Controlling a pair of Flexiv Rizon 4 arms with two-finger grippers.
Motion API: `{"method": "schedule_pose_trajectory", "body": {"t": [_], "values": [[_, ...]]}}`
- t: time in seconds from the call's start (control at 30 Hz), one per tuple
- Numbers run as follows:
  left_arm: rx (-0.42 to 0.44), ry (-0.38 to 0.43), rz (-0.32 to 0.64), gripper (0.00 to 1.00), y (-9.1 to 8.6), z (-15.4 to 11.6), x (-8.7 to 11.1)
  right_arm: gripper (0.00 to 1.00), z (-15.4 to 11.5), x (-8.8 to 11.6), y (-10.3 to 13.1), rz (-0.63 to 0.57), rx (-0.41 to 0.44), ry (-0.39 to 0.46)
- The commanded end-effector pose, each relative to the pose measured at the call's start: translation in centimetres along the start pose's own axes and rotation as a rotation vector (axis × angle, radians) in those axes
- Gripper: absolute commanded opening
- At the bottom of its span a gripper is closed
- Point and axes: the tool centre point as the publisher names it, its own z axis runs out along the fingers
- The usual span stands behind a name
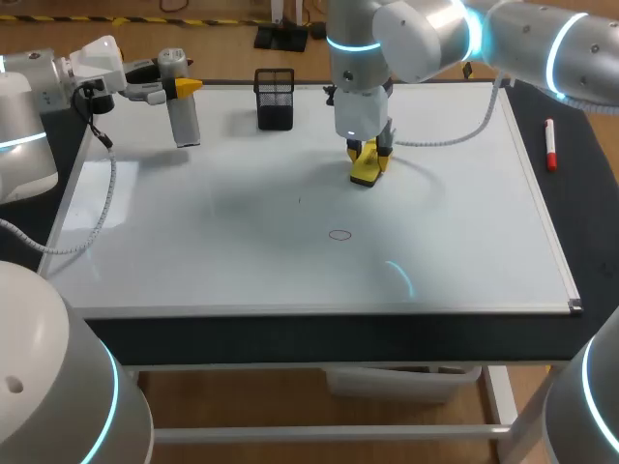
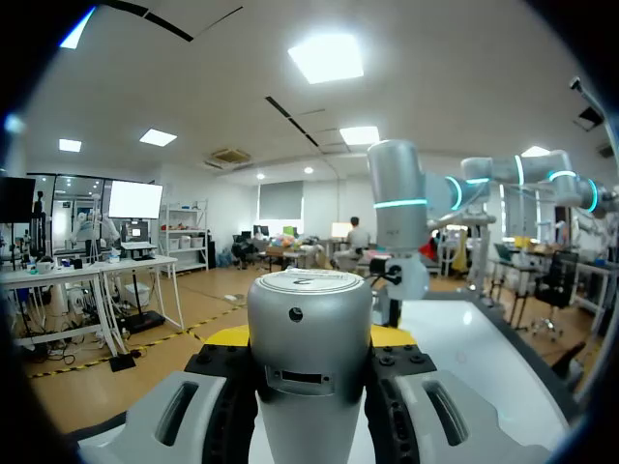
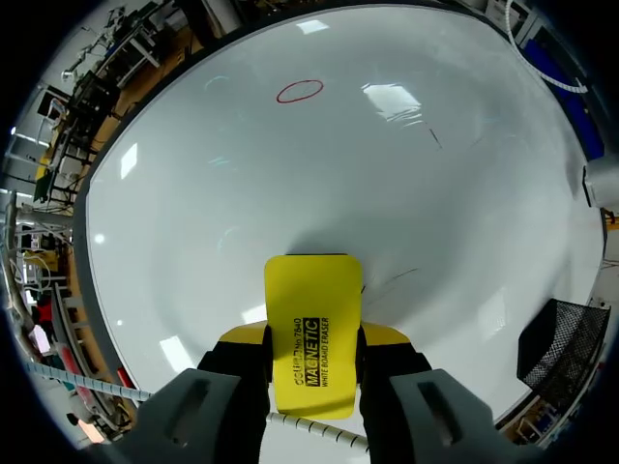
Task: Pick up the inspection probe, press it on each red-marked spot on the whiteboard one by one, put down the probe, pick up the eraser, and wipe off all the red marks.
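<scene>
Whiteboard (image 1: 242, 242) — eraser (image 3: 311, 333) clamped between right fingers (image 3: 237, 367).

The whiteboard (image 1: 222, 261) is glossy and smooth. The eraser (image 3: 311, 329) looks like smooth yellow plastic, the probe (image 2: 309, 338) matt silver, the holder (image 1: 275, 99) black wire mesh.

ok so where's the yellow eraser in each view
head view: eraser in the right gripper, mid whiteboard, toward its far edge.
left wrist view: not visible; the probe fills the foreground.
right wrist view: between the right gripper's fingers, both touching it.
shared landmark: the red circle, ahead of the eraser on the board.
</scene>
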Motion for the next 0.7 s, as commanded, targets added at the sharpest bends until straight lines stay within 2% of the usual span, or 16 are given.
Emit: {"method": "schedule_pose_trajectory", "body": {"t": [0.03, 0.7], "values": [[0.0, -0.001, 0.001, 0.0, -0.1, 0.0, 0.0, 0.0, 0.9, 1.2, -0.6, 0.01, 0.005, -0.006], [0.0, -0.001, 0.001, 0.0, -0.1, 0.0, 0.0, 0.0, -2.3, 4.9, -3.8, 0.106, 0.04, -0.029]]}}
